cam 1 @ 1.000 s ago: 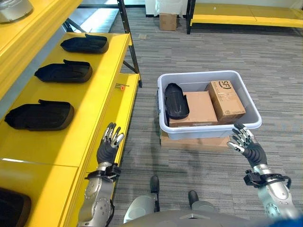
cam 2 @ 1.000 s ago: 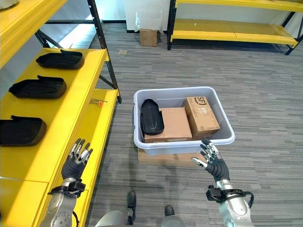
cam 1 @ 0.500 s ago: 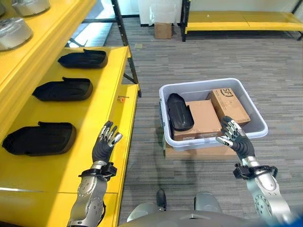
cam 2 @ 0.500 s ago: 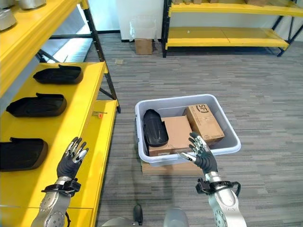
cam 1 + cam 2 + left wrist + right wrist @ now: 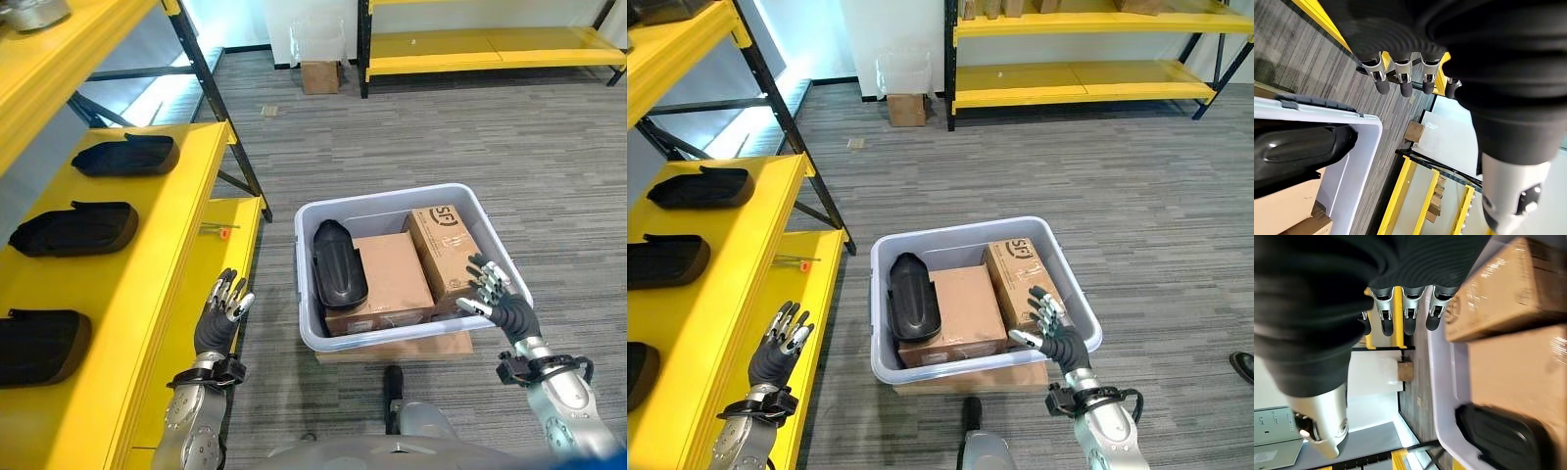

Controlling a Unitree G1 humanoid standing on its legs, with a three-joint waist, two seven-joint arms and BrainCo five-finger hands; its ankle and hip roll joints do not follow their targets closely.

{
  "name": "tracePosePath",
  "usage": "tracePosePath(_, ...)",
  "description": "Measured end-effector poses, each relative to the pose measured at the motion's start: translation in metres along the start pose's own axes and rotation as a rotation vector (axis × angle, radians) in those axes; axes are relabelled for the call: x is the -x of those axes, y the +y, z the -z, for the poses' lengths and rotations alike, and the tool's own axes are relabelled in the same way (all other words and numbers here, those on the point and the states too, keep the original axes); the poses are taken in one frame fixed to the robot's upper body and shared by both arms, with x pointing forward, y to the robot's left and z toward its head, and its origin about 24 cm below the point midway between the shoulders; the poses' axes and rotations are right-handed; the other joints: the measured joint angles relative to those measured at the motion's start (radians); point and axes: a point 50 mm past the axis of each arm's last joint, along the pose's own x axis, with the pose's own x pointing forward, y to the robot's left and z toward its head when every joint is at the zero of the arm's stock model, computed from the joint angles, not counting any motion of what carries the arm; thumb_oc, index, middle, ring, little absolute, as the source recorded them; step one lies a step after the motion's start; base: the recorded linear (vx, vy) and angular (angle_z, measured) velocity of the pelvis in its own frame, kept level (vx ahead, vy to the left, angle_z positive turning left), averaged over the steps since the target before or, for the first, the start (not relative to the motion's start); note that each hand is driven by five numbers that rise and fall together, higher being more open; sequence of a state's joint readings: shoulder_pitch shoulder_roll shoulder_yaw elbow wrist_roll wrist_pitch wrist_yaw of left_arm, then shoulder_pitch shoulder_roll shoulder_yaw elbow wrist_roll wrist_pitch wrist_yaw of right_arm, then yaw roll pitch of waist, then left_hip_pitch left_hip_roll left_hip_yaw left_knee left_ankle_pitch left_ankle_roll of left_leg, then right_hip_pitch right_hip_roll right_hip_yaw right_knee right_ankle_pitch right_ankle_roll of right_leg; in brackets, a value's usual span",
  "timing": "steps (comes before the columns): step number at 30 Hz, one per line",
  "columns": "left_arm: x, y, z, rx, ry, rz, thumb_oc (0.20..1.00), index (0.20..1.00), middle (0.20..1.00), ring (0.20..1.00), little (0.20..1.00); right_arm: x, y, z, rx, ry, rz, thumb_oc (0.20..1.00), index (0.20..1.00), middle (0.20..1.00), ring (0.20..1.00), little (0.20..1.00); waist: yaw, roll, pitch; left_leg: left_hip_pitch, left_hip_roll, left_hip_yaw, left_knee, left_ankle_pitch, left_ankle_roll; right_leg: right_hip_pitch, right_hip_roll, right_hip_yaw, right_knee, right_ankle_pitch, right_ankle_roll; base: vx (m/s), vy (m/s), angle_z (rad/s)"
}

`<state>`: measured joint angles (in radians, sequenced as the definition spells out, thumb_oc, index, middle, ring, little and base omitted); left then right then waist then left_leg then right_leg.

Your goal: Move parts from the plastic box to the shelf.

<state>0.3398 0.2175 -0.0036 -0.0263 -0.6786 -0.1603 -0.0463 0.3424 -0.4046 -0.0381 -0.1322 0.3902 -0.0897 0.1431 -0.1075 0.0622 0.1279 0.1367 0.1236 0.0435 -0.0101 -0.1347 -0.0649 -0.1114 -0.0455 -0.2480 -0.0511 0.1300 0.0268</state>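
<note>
Both my hands empty with fingers spread, right hand (image 5: 502,305) at the box (image 5: 313,338) rim, left hand (image 5: 221,311) by the shelf (image 5: 147,255), I should grasp the black part (image 5: 338,264) lying inside squarely along its length.

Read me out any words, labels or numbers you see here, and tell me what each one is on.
Smaller cardboard box in the plastic box: a dark printed "SF", and small lines too small to read.
Larger cardboard box, black part, shelf: no text visible.
</note>
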Motion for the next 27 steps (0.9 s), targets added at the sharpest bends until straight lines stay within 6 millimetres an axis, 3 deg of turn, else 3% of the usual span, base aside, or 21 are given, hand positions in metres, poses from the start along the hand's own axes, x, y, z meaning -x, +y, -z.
tracePosePath(2, -0.003, -0.004, 0.000, 0.009, -0.008, 0.010, 1.000, 1.000, 1.000, 1.000, 1.000, 0.000, 0.001, 0.000, -0.002, -0.001, -0.003, 1.000, 1.000, 1.000, 1.000, 1.000, -0.006, 0.002, 0.003, -0.002, 0.008, -0.004, 0.016, 0.000, -0.006, 0.018, 0.003, -0.010, -0.009, -0.005, -0.005, 0.11, -0.120, 0.21)
tracePosePath(4, -0.004, -0.004, -0.002, 0.008, -0.012, 0.014, 1.000, 1.000, 1.000, 1.000, 1.000, 0.000, 0.002, 0.001, -0.007, 0.001, -0.007, 1.000, 1.000, 1.000, 1.000, 1.000, -0.004, -0.007, 0.011, -0.042, -0.002, -0.010, 0.127, -0.023, -0.045, 0.031, 0.000, -0.013, -0.009, -0.026, -0.007, 0.02, -0.101, 0.17)
tracePosePath(6, -0.007, -0.006, -0.005, 0.009, -0.025, 0.024, 1.000, 1.000, 1.000, 1.000, 1.000, 0.003, 0.001, 0.001, -0.020, 0.007, -0.008, 1.000, 1.000, 1.000, 1.000, 1.000, 0.015, -0.042, 0.037, -0.177, -0.024, -0.050, 0.402, -0.038, -0.068, 0.031, -0.025, -0.005, 0.008, -0.039, -0.025, -0.01, -0.025, -0.01)
tracePosePath(8, -0.007, -0.006, -0.002, 0.017, -0.017, 0.021, 1.000, 1.000, 1.000, 1.000, 1.000, 0.002, -0.001, 0.000, -0.022, 0.002, 0.003, 1.000, 1.000, 1.000, 1.000, 1.000, 0.022, -0.064, 0.061, -0.306, -0.039, -0.102, 0.613, -0.010, -0.082, 0.034, -0.044, 0.002, 0.001, -0.058, -0.054, 0.14, 0.060, 0.06)
tracePosePath(9, -0.006, -0.005, -0.002, 0.014, -0.014, 0.019, 1.000, 1.000, 1.000, 1.000, 1.000, 0.001, 0.000, -0.001, -0.026, -0.005, 0.004, 1.000, 1.000, 1.000, 1.000, 1.000, 0.024, -0.080, 0.069, -0.325, -0.026, -0.102, 0.588, -0.016, -0.075, 0.035, -0.051, 0.005, -0.004, -0.060, -0.052, 0.18, 0.141, 0.04)
tracePosePath(10, -0.006, -0.005, -0.001, 0.014, -0.012, 0.015, 1.000, 1.000, 1.000, 1.000, 1.000, -0.001, 0.000, -0.003, -0.027, -0.015, 0.007, 1.000, 1.000, 1.000, 1.000, 1.000, 0.031, -0.088, 0.074, -0.306, 0.015, -0.075, 0.453, -0.016, -0.054, 0.032, -0.047, 0.008, 0.001, -0.061, -0.059, 0.11, 0.176, -0.11)
tracePosePath(13, -0.009, -0.005, 0.001, 0.016, -0.003, 0.012, 1.000, 1.000, 1.000, 1.000, 1.000, -0.005, -0.006, -0.006, -0.024, -0.035, 0.047, 1.000, 1.000, 1.000, 1.000, 1.000, 0.038, -0.089, 0.089, -0.279, 0.139, -0.080, 0.121, 0.061, -0.093, 0.033, -0.041, 0.031, 0.002, -0.068, -0.035, 0.16, 0.300, -0.22)
tracePosePath(14, -0.010, -0.005, 0.002, 0.017, -0.001, 0.012, 1.000, 1.000, 1.000, 1.000, 1.000, -0.007, -0.008, -0.008, -0.019, -0.046, 0.059, 1.000, 1.000, 1.000, 1.000, 1.000, 0.039, -0.077, 0.093, -0.272, 0.180, -0.055, 0.057, 0.090, -0.085, 0.031, -0.037, 0.032, 0.004, -0.067, -0.034, 0.18, 0.382, -0.29)
tracePosePath(15, -0.013, -0.007, 0.002, 0.022, -0.004, 0.014, 1.000, 1.000, 1.000, 1.000, 1.000, -0.007, -0.010, -0.009, -0.020, -0.051, 0.072, 1.000, 1.000, 1.000, 1.000, 1.000, 0.038, -0.074, 0.094, -0.266, 0.194, -0.041, 0.037, 0.107, -0.092, 0.037, -0.045, 0.053, -0.008, -0.055, -0.005, 0.18, 0.374, -0.51)
tracePosePath(16, -0.011, -0.006, 0.005, 0.022, 0.007, 0.009, 1.000, 1.000, 1.000, 1.000, 1.000, -0.006, -0.010, -0.009, -0.019, -0.050, 0.070, 1.000, 1.000, 1.000, 1.000, 1.000, 0.040, -0.064, 0.092, -0.233, 0.178, -0.021, 0.019, 0.114, -0.096, 0.058, -0.055, 0.073, -0.027, -0.041, 0.015, 0.15, 0.387, -0.57)
tracePosePath(18, -0.007, -0.007, 0.007, 0.027, 0.016, 0.012, 1.000, 1.000, 1.000, 1.000, 1.000, -0.002, -0.015, -0.009, 0.000, -0.038, 0.080, 1.000, 1.000, 1.000, 1.000, 1.000, 0.027, -0.011, 0.082, -0.202, 0.152, -0.037, -0.003, 0.145, -0.090, 0.075, -0.053, 0.084, -0.046, -0.029, 0.049, 0.07, 0.195, -0.44)
tracePosePath(19, -0.009, -0.002, 0.002, 0.005, 0.004, 0.008, 1.000, 1.000, 1.000, 1.000, 1.000, -0.002, -0.009, -0.001, -0.040, -0.018, 0.085, 1.000, 1.000, 1.000, 1.000, 1.000, 0.035, -0.038, 0.082, -0.182, 0.107, -0.019, -0.004, 0.158, -0.094, 0.079, -0.101, 0.112, -0.046, -0.029, 0.058, 0.04, 0.161, -0.32)
tracePosePath(20, -0.009, 0.001, -0.002, -0.016, -0.002, 0.011, 1.000, 1.000, 1.000, 1.000, 1.000, 0.003, -0.004, 0.006, -0.059, 0.003, 0.075, 1.000, 1.000, 1.000, 1.000, 1.000, 0.031, -0.068, 0.074, -0.169, 0.063, 0.002, -0.011, 0.158, -0.074, 0.077, -0.140, 0.126, -0.045, -0.035, 0.065, 0.05, 0.215, -0.24)
tracePosePath(22, -0.008, 0.008, -0.007, -0.045, -0.003, 0.003, 1.000, 1.000, 1.000, 1.000, 1.000, 0.007, 0.003, 0.014, -0.081, 0.035, 0.059, 1.000, 1.000, 1.000, 1.000, 1.000, 0.030, -0.104, 0.060, -0.149, 0.015, 0.026, -0.029, 0.162, -0.058, 0.077, -0.181, 0.146, -0.041, -0.007, 0.071, 0.04, 0.209, -0.10)
tracePosePath(24, -0.005, 0.015, -0.010, -0.078, 0.006, -0.009, 1.000, 1.000, 1.000, 1.000, 1.000, 0.003, 0.014, 0.015, -0.115, 0.026, 0.033, 1.000, 1.000, 1.000, 1.000, 1.000, 0.049, -0.125, 0.048, -0.128, -0.003, 0.066, -0.032, 0.152, -0.045, 0.069, -0.199, 0.155, -0.041, 0.016, 0.097, 0.04, 0.128, -0.39)
tracePosePath(27, -0.003, 0.013, -0.010, -0.084, 0.009, 0.003, 1.000, 1.000, 1.000, 1.000, 1.000, -0.006, 0.018, 0.008, -0.113, -0.007, 0.007, 1.000, 1.000, 1.000, 1.000, 1.000, 0.051, -0.130, 0.044, -0.110, -0.013, 0.087, -0.043, 0.148, -0.041, 0.072, -0.206, 0.154, -0.041, 0.016, 0.102, 0.04, 0.067, -0.18)
